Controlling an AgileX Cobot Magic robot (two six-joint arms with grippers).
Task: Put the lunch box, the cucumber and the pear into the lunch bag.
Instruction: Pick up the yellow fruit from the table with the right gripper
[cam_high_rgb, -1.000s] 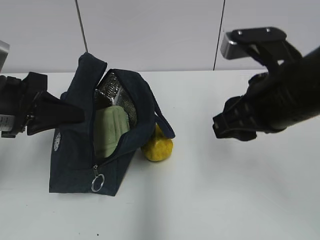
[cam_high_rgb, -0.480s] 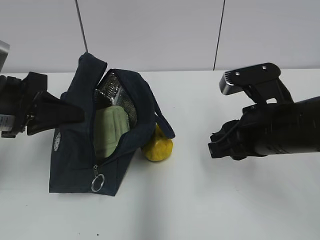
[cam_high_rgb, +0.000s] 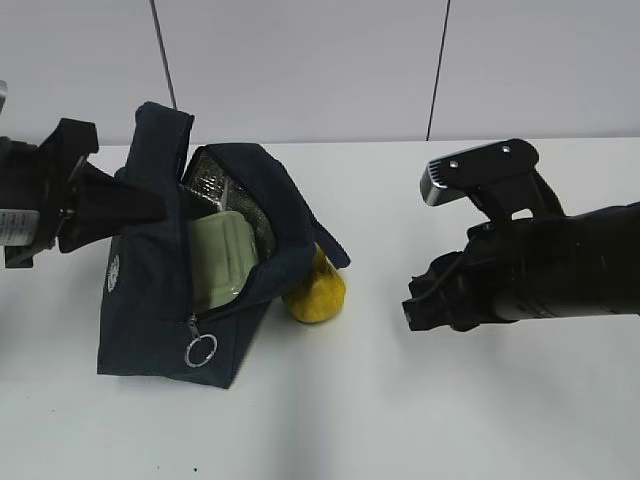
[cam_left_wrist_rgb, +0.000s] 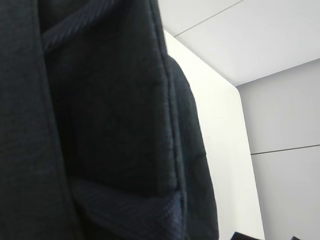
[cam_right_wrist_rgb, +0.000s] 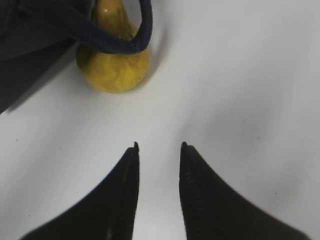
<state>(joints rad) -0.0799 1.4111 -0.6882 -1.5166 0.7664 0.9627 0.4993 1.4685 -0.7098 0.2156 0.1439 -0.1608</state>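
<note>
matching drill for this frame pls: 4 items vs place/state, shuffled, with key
Items:
1. lunch box
2. pear
3. right gripper
4. left gripper

Place/state:
A. on the table beside the lunch bag, strap looped over its neck
B. at the bag's raised left flap
C. inside the bag, green lid showing through the open zipper
D. empty, jaws slightly apart, pointed at the yellow fruit

Pairs: 1-C, 2-A, 3-D, 4-B

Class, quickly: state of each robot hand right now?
Left hand: gripping the lunch bag flap, apparently shut on it.
Right hand: open, empty, facing the pear.
</note>
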